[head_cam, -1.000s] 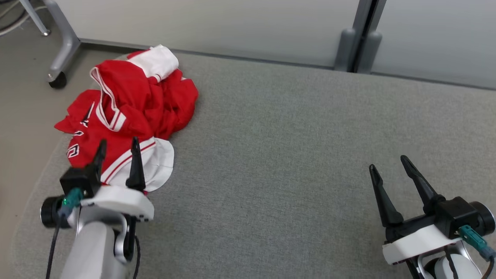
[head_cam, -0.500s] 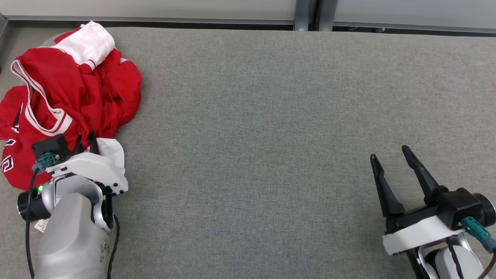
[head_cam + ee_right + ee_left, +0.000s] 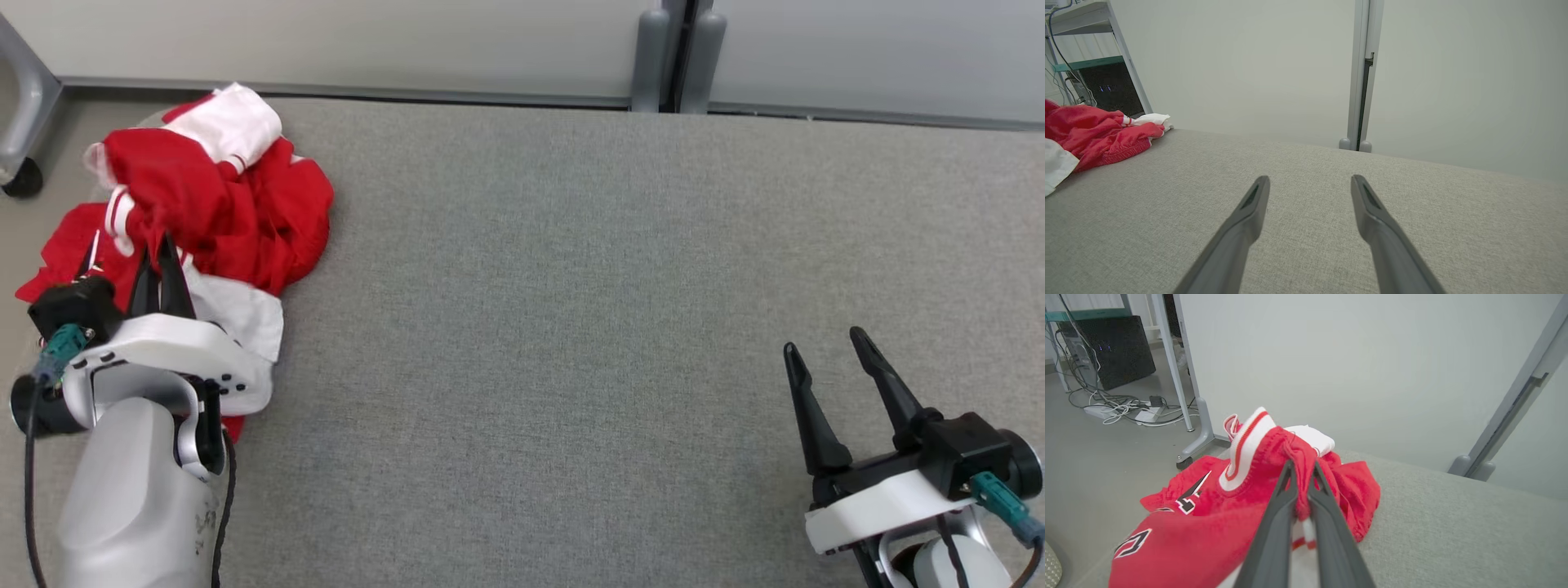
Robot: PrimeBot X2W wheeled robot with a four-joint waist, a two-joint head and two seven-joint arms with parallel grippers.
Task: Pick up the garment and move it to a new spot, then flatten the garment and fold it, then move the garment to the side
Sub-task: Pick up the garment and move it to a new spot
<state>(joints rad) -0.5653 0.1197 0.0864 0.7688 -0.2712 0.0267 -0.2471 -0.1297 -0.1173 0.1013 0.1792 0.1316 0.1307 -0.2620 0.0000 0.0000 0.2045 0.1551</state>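
Note:
The garment (image 3: 245, 204) is a crumpled red jersey with white trim and white panels, heaped at the far left end of the grey padded table (image 3: 571, 286). My left gripper (image 3: 159, 245) is shut on a bunched red fold near the striped collar, and that fold is pulled up a little off the heap. In the left wrist view the two dark fingers pinch the red cloth (image 3: 1302, 465) at their tips (image 3: 1302, 467). My right gripper (image 3: 820, 341) stands open over bare table at the lower right, far from the garment (image 3: 1098, 136), nothing between its fingers (image 3: 1306, 181).
The table's left edge (image 3: 49, 245) runs just beside the garment, with floor beyond. A grey wheeled frame leg (image 3: 24, 139) stands at the far left. A pale partition wall with a grey post (image 3: 673, 57) lines the table's far edge. Cables and a dark box (image 3: 1118, 351) sit on the floor.
The head camera has shifted between frames. My left gripper has gone from open over the garment to shut on a red fold, which now stands raised. The right gripper has stayed open.

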